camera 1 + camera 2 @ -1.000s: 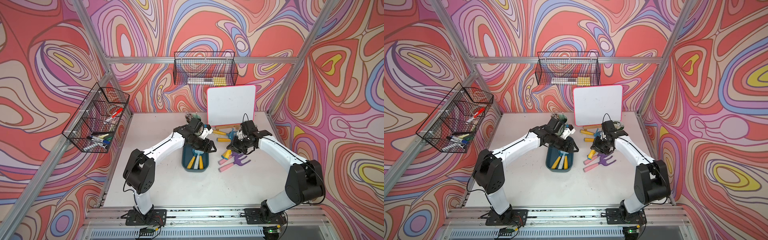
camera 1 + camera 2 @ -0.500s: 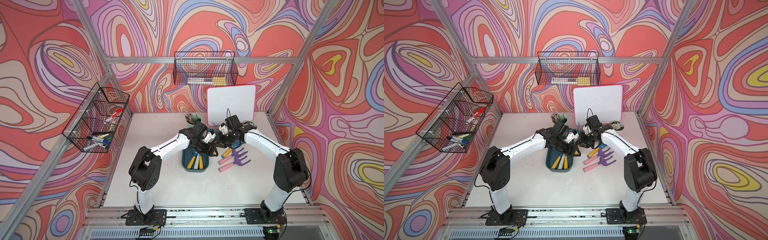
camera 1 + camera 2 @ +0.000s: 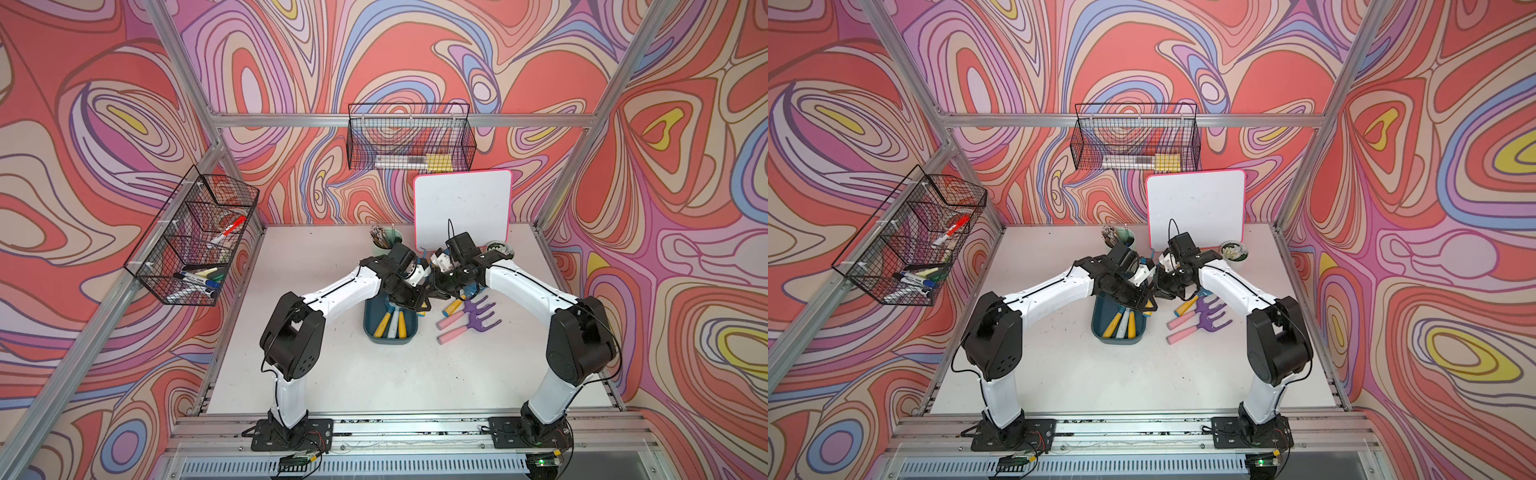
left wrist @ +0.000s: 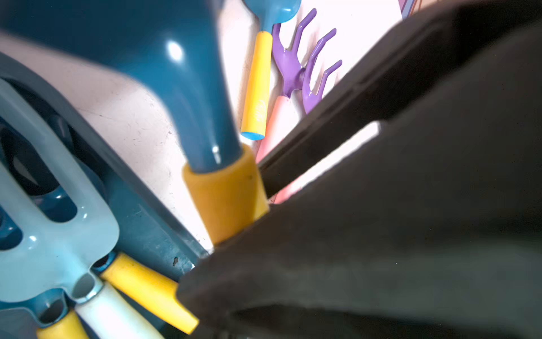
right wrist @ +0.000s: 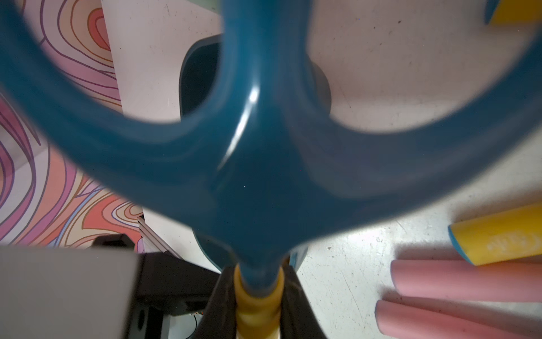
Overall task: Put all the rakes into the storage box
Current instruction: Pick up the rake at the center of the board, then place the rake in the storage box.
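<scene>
The rake (image 5: 258,164) hangs in the air just off the storage box's (image 3: 368,328) right side, its yellow handle pinched by the right gripper (image 5: 258,293), the left gripper (image 3: 417,303) crowding in, jaws I cannot make out: a hand-over, I'd guess, needing a sure left grip before the right lets go.
</scene>
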Available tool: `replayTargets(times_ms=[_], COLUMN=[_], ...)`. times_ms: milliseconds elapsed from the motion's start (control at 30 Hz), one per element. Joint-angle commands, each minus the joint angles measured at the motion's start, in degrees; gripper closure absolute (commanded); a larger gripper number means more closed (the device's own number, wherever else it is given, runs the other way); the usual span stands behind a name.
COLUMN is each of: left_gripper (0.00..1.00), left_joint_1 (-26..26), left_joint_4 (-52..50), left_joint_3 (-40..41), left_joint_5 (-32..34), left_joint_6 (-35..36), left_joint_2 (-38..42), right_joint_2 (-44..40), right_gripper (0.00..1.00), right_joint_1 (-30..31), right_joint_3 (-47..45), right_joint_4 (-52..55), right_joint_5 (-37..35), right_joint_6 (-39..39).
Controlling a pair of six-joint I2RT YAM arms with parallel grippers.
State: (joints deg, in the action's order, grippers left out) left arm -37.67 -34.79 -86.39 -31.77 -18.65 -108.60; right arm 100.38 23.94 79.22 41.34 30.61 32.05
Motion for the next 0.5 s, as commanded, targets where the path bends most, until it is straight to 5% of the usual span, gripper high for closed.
replayTargets(times_ms=[0,100,167,267,467], left_gripper=[0.82,0.83,0.83,0.83,0.83], left_joint_1=[0.1,0.1,0.1,0.4,2.8], left_joint_4=[-0.2,-0.9,-1.6,-2.8,-1.7], left_joint_3=[1.7,3.6,4.8,7.0,14.5], left_joint_5=[1.6,3.1,3.8,4.2,4.2], left_joint_6=[2.3,2.6,3.2,3.5,2.3], left_joint_2=[0.2,2.1,3.4,5.4,9.5], right_joint_2=[0.1,0.3,0.4,0.2,-2.6], right_gripper=[0.92,0.87,0.66,0.47,0.41], right_joint_1=[0.6,0.5,0.5,0.5,0.2], right_joint_3=[1.0,1.5,2.0,2.9,1.3], right_joint_4=[1.2,1.0,1.2,2.3,0.8], right_joint_5=[2.0,2.1,1.5,-1.3,-6.9], right_joint_6=[-1.3,-1.5,-1.3,-1.0,0.6])
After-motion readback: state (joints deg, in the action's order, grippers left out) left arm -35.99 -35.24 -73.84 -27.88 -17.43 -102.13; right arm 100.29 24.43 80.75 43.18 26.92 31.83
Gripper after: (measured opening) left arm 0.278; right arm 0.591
